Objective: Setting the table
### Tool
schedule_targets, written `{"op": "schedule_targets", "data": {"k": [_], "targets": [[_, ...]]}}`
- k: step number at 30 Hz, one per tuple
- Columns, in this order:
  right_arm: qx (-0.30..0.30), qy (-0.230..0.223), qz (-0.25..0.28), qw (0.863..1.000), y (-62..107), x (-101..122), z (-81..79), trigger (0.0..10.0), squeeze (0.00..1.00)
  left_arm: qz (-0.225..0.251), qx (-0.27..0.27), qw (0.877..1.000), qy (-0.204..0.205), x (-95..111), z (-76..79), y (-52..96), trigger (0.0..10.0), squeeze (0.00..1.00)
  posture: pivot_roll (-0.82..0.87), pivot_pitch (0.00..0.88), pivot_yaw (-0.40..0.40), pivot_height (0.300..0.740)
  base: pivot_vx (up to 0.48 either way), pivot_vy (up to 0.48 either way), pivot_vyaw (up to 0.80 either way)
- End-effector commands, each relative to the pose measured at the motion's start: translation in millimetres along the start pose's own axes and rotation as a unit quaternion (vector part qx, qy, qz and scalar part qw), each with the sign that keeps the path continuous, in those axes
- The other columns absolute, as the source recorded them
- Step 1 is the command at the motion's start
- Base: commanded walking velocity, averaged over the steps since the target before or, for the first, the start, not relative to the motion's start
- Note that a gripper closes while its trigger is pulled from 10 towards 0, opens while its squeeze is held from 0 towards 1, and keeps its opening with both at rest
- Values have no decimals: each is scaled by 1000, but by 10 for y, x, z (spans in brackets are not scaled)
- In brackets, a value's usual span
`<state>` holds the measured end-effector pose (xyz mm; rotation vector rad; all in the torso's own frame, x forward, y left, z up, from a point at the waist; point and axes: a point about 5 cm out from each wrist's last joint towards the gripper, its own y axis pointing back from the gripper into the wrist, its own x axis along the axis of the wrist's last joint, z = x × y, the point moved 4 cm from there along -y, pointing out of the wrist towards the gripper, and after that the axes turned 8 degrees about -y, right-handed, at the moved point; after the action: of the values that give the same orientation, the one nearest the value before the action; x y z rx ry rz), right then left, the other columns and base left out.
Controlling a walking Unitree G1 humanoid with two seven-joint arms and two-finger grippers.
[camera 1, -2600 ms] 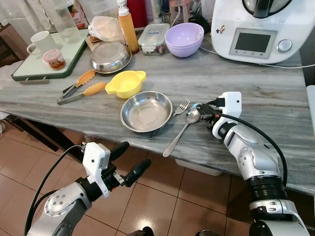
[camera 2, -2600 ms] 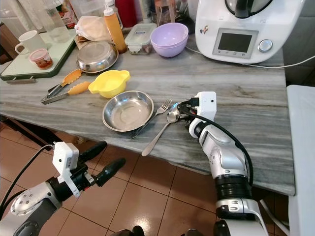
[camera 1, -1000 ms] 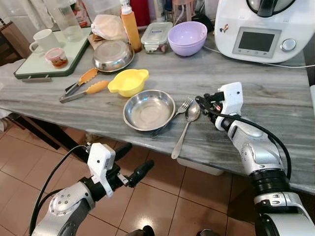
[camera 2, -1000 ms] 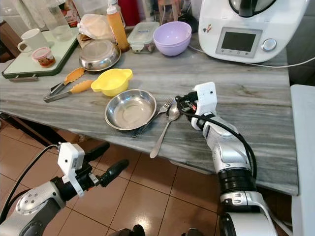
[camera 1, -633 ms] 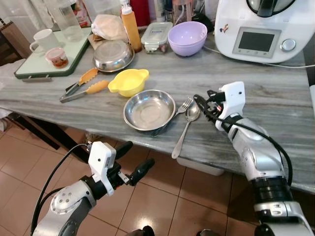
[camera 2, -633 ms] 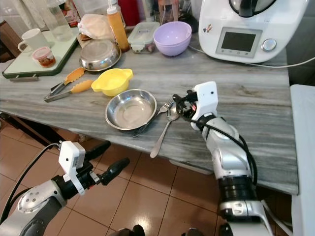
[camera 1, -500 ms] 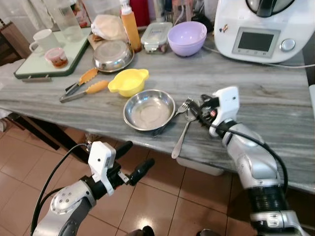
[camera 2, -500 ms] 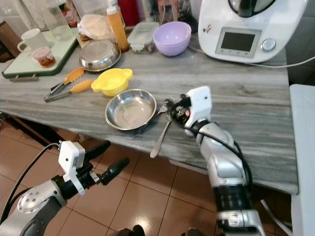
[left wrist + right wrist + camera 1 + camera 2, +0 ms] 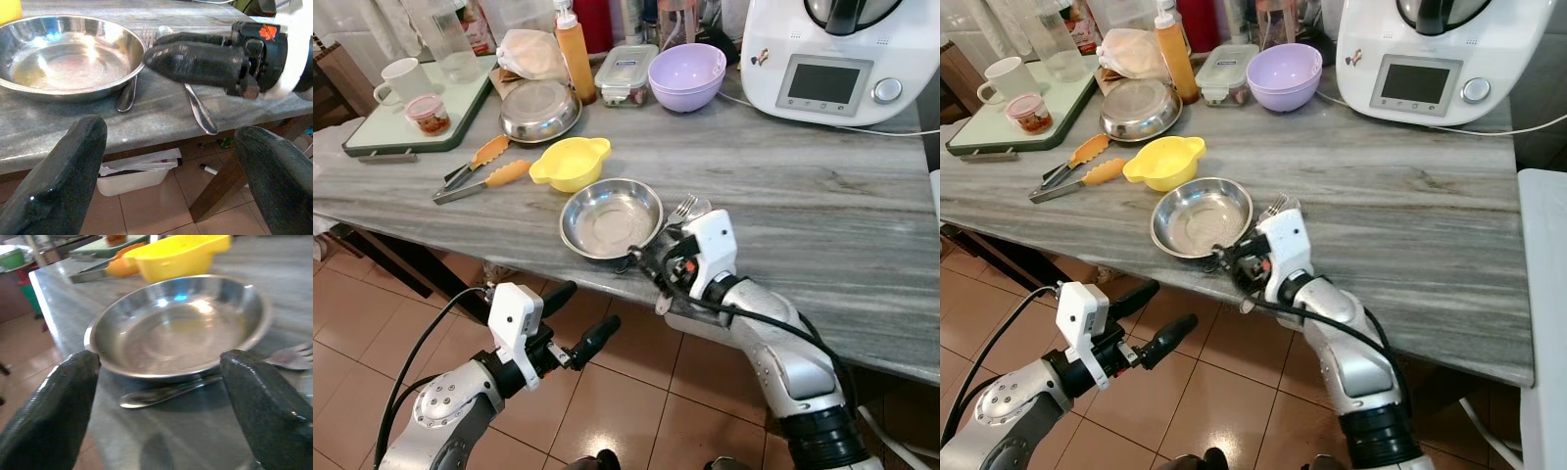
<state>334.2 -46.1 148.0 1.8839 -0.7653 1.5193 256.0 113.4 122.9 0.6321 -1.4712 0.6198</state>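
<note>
Steel plate [image 9: 610, 216] sits centre frame near the marble counter [image 9: 822, 186] front edge, fork [image 9: 288, 357] and spoon [image 9: 198, 105] just to its right. I see my right gripper [image 9: 161, 396] low at the plate's near rim, jaws wide apart, holding nothing. My left gripper [image 9: 570, 328] hangs lower left in front of the counter, jaws spread, empty

Shiny steel bowl [image 9: 611, 217], glossy yellow plastic dish [image 9: 570, 163], veined stone counter [image 9: 822, 196]

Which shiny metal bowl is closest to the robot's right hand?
The steel bowl by the table's front edge, beside the fork. The right gripper hovers at its rim; the other steel bowl sits far back.
</note>
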Motion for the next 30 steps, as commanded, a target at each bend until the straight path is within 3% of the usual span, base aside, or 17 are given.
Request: {"op": "schedule_targets", "data": {"k": [1, 6, 13, 24, 30], "targets": [[32, -7, 3, 999, -35, 27, -163, 10000, 1000, -14, 12, 1000, -4, -45, -43, 49, 10000, 0, -124, 160, 152, 740, 0, 0, 0], [72, -10, -19, 997, -45, -44, -300, 10000, 1000, -15, 14, 1000, -4, -48, -35, 55, 10000, 0, -118, 161, 148, 740, 0, 0, 0], [91, -19, -33, 995, -64, -122, -371, 10000, 1000, -14, 13, 1000, 0, -46, -20, 60, 10000, 0, -117, 161, 148, 740, 0, 0, 0], [122, -12, -37, 992, -240, -177, -520, 10000, 1000, -13, -12, 1000, 12, -16, 47, 82, 10000, 0, -111, 173, 148, 740, 0, 0, 0], [137, -6, -36, 990, -350, -192, -571, 10000, 1000, -27, 7, 1000, 1, -80, -36, 138, 10000, 0, -104, 175, 147, 740, 0, 0, 0]]}}
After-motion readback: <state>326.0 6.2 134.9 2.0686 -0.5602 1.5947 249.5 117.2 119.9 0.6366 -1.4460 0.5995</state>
